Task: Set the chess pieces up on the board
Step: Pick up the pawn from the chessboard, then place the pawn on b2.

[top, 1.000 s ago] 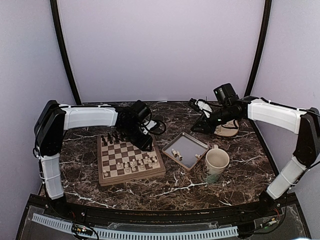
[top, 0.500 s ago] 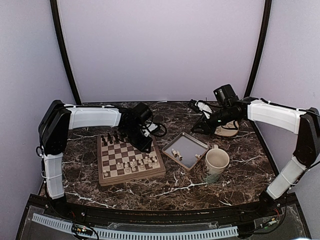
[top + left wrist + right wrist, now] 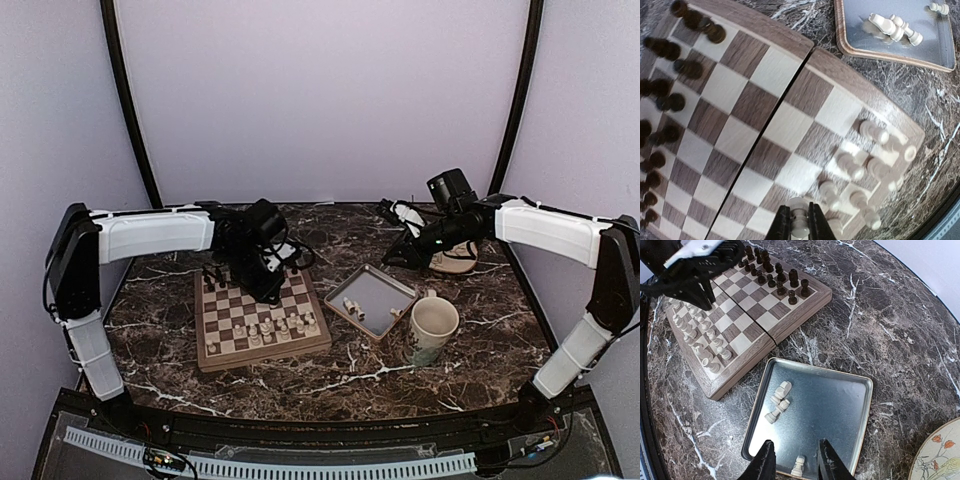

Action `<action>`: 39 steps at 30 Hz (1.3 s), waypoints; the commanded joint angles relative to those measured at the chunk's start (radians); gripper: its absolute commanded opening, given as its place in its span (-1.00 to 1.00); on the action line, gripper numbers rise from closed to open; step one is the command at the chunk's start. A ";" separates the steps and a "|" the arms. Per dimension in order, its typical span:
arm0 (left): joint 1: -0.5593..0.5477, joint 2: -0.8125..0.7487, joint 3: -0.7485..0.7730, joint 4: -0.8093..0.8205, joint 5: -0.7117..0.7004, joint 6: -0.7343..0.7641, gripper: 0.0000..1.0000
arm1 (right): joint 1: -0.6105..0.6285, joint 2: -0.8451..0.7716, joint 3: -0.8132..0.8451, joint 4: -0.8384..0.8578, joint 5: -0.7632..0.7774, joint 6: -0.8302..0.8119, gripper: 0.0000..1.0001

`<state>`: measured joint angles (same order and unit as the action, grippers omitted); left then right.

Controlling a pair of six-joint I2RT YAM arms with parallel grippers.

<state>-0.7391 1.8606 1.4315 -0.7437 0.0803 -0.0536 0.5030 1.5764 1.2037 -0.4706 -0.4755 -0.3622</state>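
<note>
White chess piece (image 3: pixel 800 225) in left hand (image 3: pixel 799 209)

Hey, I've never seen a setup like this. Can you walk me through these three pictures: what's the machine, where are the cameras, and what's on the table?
The machine is two robot arms, a left arm and a right arm, fixed at the near edge of a marble table. The wide picture looks down from above and behind them. The other two come from a camera on each wrist, so each shows its own gripper's fingers.

On the table are a wooden chessboard, a grey metal tray with loose white pieces lying in it, and a mug. Dark chessmen stand along the board's far side, white chessmen along its near side.

The left gripper is over the board, closed on one white piece. The right gripper is open, facing the tray, and holds nothing.
</note>
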 commanded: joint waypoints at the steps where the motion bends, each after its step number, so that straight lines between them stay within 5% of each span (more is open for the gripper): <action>1: 0.016 -0.177 -0.109 -0.093 -0.060 -0.054 -0.94 | -0.003 -0.002 -0.005 0.024 -0.018 -0.009 -0.43; 13: 0.032 -0.392 -0.371 -0.125 -0.060 -0.164 -0.94 | -0.003 0.007 -0.009 0.023 -0.041 -0.009 -0.43; 39: 0.037 -0.276 -0.410 -0.057 -0.119 -0.140 -0.90 | -0.003 0.011 -0.011 0.017 -0.047 -0.015 -0.42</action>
<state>-0.7086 1.5822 1.0325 -0.8001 -0.0059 -0.2035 0.5030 1.5784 1.2037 -0.4709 -0.5053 -0.3653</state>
